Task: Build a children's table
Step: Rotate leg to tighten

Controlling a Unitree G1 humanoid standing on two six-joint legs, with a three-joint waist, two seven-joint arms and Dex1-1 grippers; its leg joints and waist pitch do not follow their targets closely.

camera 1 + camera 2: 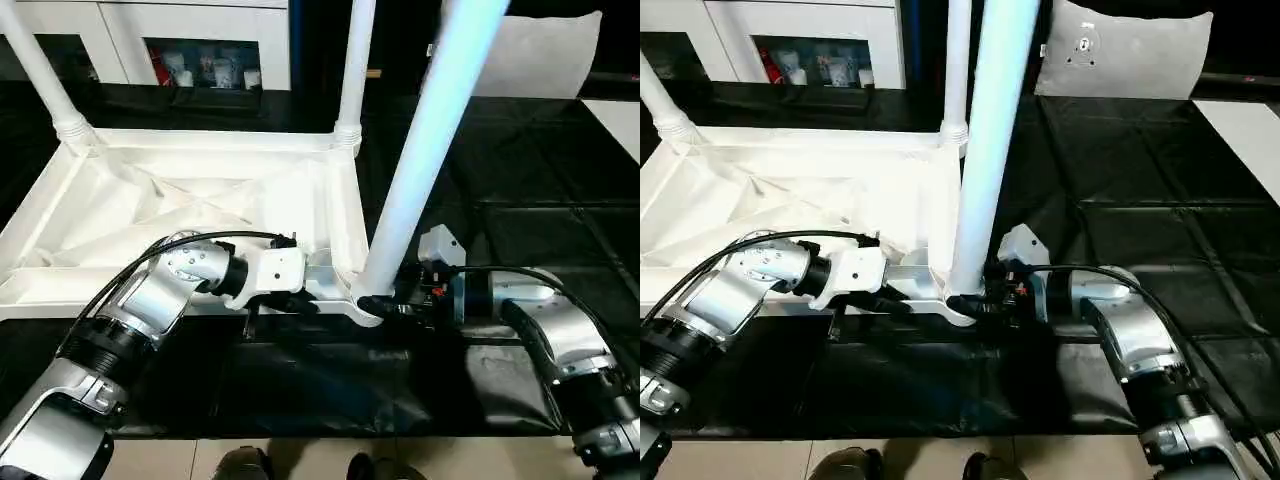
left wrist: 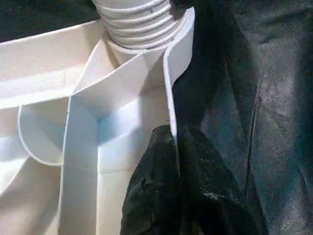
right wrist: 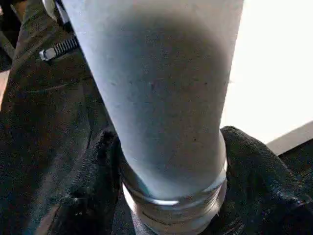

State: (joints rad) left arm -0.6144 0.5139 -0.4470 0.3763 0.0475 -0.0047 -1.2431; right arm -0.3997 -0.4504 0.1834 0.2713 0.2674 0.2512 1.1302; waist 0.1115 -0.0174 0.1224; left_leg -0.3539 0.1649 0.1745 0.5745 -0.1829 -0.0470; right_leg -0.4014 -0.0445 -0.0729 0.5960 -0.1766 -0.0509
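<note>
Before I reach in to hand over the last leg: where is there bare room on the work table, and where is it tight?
Free: the black cover right of the tabletop, toward the grey cushion. Crowded: the near right corner, where the left gripper clamps the rim and the right gripper flanks the leg. Two legs stand behind.

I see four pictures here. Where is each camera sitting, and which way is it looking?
Left eye: on the head, looking forward and down at the upturned table top; both silver forearms show.
Right eye: beside it, same scene, slightly shifted.
Left wrist: on the left arm, looking along the left gripper, shut on the top's rim.
Right wrist: on the right arm, facing the near leg; the right gripper flanks its collar.
Shared: the near leg shows in both eye views and the right wrist view.
</note>
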